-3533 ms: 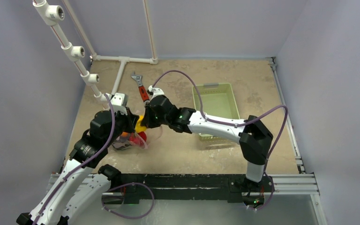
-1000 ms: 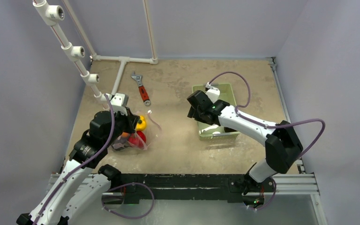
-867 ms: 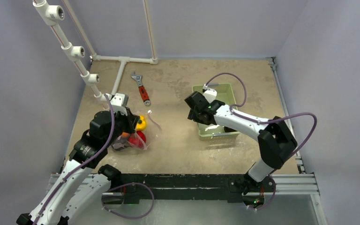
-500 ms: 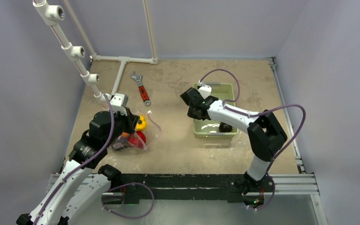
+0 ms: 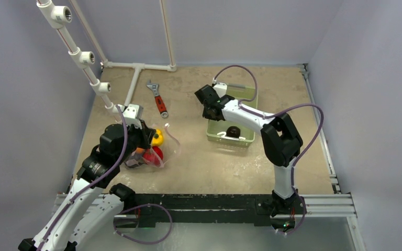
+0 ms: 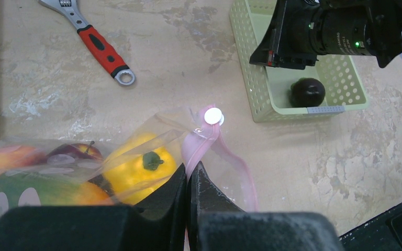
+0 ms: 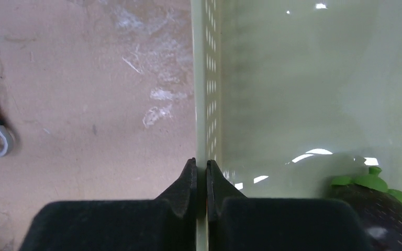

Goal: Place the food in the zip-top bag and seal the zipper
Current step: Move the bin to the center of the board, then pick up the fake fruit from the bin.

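Observation:
The zip-top bag [image 5: 159,151] lies at the left, clear and crinkly, with food inside: a yellow pepper [image 6: 136,170], a red tomato [image 5: 152,155] and more. My left gripper [image 6: 190,170] is shut on the pink zipper [image 6: 209,141] at the bag's mouth, which gapes in a loop. The last piece of food, a dark round one [image 5: 233,131], sits in the pale green basket [image 5: 228,141]. My right gripper [image 7: 201,166] is shut on the basket's left wall [image 7: 204,78], one finger inside and one outside. The dark piece [image 7: 377,209] lies to its right.
A red-handled wrench [image 5: 158,99] lies on the table between the bag and the back wall. White pipes [image 5: 136,78] run along the back left. The right arm [image 6: 335,31] hangs over the basket's far end.
My right gripper swung from the bag to the basket and shut on its left wall. The basket has slid left and back. The left gripper kept its hold.

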`<state>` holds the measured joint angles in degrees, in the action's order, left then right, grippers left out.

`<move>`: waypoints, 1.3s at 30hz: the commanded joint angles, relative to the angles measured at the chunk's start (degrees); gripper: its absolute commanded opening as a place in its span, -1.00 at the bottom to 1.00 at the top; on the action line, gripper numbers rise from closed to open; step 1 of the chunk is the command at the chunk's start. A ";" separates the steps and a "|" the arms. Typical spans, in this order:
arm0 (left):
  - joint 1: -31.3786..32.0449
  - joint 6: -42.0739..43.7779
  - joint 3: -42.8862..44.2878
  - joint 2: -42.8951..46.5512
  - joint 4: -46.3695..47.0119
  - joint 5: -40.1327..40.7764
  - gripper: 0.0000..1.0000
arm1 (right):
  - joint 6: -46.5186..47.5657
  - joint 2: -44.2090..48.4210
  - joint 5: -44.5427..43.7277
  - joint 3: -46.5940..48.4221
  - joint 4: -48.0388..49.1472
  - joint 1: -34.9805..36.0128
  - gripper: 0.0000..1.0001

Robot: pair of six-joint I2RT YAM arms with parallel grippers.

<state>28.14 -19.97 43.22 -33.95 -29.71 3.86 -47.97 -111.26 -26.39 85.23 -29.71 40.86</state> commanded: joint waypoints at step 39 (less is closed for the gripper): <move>-0.02 -0.08 0.11 -0.70 2.17 0.18 -1.00 | -3.28 21.98 -2.35 -14.10 -3.39 -3.27 0.96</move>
<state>28.14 -19.97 43.22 -34.76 -29.67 3.81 -49.71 -91.57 -28.91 74.41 -34.20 38.83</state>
